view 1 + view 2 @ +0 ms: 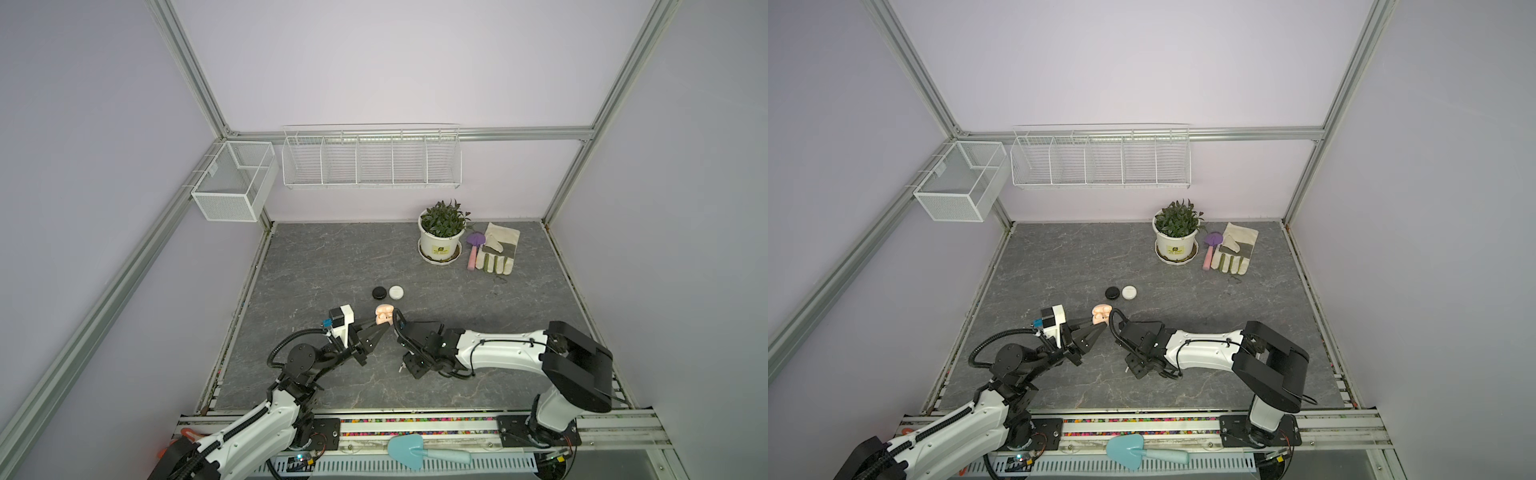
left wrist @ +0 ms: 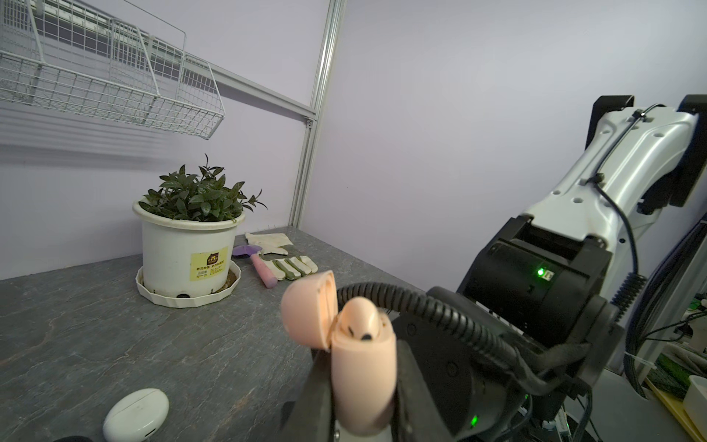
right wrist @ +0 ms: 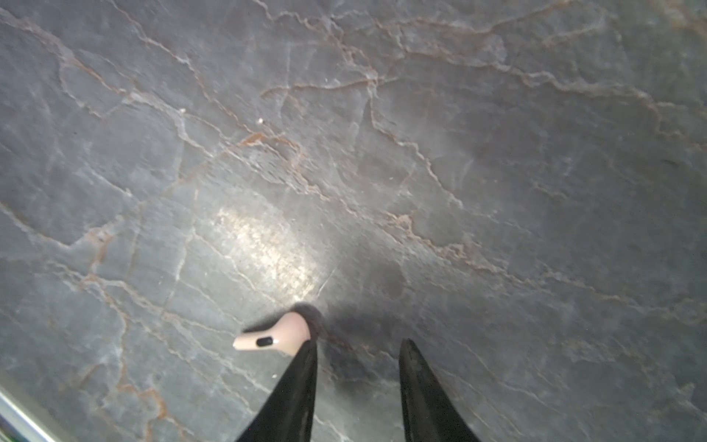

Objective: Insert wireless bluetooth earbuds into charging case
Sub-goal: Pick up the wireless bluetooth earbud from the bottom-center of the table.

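While left gripper (image 1: 380,325) clenches the open pink case (image 2: 359,356), right gripper (image 3: 361,344) released, pink earbud (image 3: 283,333) just beside it, lower centre.

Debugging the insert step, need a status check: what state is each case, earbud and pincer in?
left pincer: shut on pink case
right pincer: open, empty
pink case: held, lid open
seated pink earbud: in pink case
loose pink earbud: lying on table, outside right pincer's gap
white case: shut, on table
black case: shut, on table
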Controlling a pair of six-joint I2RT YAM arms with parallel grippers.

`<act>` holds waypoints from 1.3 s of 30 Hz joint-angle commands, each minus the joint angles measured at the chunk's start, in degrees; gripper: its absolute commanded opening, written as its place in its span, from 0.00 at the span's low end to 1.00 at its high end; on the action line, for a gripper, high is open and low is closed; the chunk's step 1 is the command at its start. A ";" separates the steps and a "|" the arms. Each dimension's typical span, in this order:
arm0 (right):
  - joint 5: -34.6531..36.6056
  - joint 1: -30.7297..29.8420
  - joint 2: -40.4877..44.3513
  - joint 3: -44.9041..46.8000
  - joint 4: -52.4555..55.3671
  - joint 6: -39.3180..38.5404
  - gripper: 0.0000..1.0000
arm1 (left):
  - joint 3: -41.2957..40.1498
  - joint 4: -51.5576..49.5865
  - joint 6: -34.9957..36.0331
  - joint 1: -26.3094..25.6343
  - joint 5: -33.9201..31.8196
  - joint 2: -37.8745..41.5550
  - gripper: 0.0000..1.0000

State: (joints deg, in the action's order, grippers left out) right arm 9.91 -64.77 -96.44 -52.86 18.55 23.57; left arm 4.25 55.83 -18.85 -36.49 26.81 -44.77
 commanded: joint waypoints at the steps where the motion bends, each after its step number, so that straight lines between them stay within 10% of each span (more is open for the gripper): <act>1: 1.48 -0.62 -0.50 -0.38 0.61 -0.71 0.39 | -0.17 2.43 -0.04 0.10 -1.06 -0.40 0.00; 19: 2.86 -0.59 -0.05 -0.91 0.17 0.86 0.40 | -1.69 -3.48 -1.75 0.10 -5.37 5.58 0.00; 39: -1.32 -4.86 1.11 -6.17 12.00 24.43 0.49 | 0.21 -24.14 -5.49 0.10 -15.39 19.95 0.00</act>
State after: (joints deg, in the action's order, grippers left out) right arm 9.74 -69.28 -92.82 -58.41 28.88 44.29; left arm 2.81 34.72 -23.59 -36.49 13.15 -26.44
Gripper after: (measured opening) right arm 0.483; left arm 0.201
